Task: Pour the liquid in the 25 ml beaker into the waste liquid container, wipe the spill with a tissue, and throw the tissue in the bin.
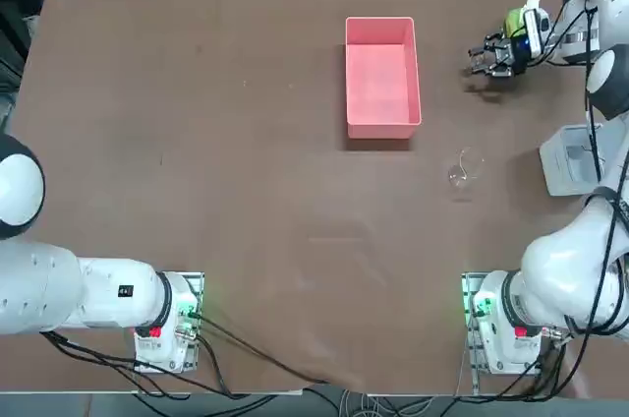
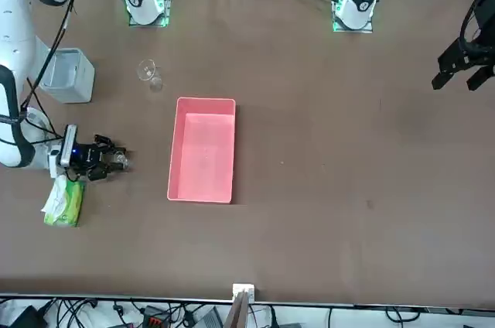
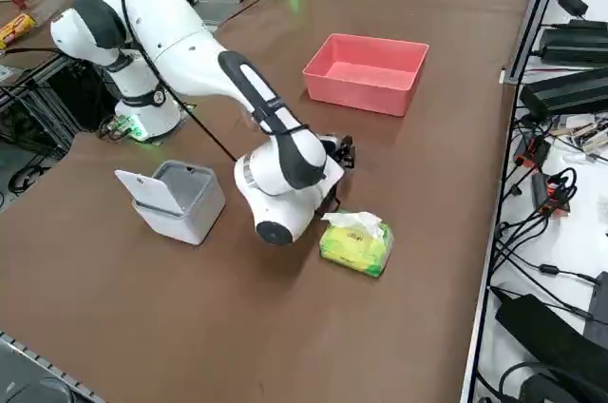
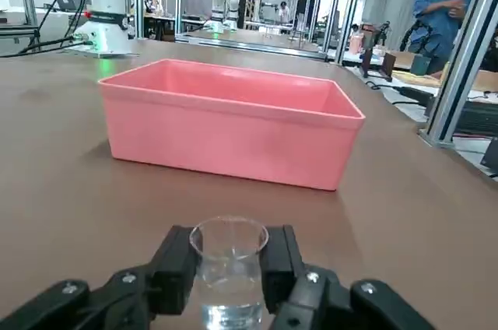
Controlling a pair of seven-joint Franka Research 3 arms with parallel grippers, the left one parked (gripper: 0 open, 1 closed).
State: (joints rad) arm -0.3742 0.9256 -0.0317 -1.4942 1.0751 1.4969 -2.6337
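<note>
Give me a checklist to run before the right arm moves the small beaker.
1. Claw shut on the small beaker: ok, a finger sits against each side.
2. Liquid in the beaker: ok, some shows at its bottom.
3. Pink tray ahead, mouth up, nothing between it and the beaker: ok.
4. Beaker lifted off the table: cannot tell.
5. Tissue sticking up from the green pack: ok.
6. Bin lid open: ok.
</note>
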